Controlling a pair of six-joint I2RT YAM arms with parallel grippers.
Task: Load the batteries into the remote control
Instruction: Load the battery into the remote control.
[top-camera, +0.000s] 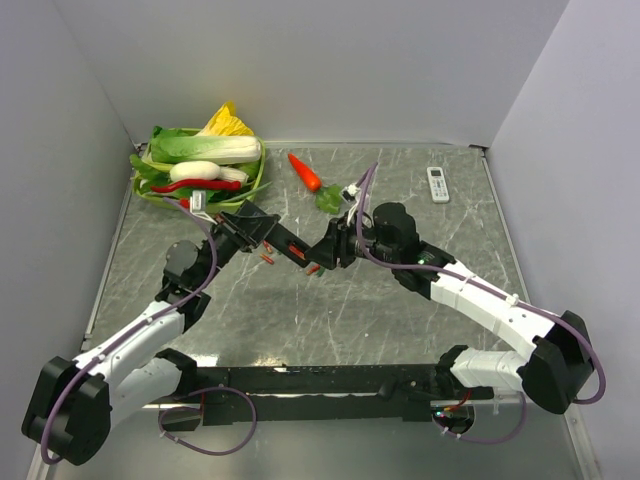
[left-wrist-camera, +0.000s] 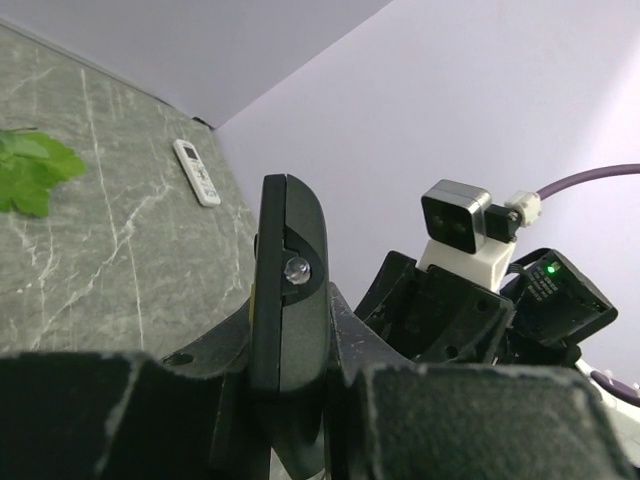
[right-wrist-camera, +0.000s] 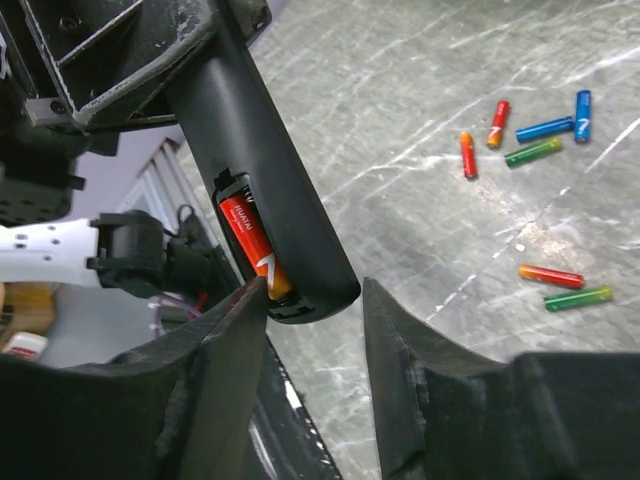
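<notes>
remote control (right-wrist-camera: 295, 210) aloft, long axis diagonal

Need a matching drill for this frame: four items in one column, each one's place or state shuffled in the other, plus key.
1 black remote
2 white remote
3 carrot
4 red battery

a beside the green leaf on the table
b in the black remote's open compartment
c clamped in the left gripper
d near the table's far right corner

Pairs: 1-c; 2-d; 3-a; 4-b

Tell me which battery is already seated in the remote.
The red-orange battery, seated in the open back of the black remote control. The other batteries all lie loose on the table, apart from the remote.
</notes>
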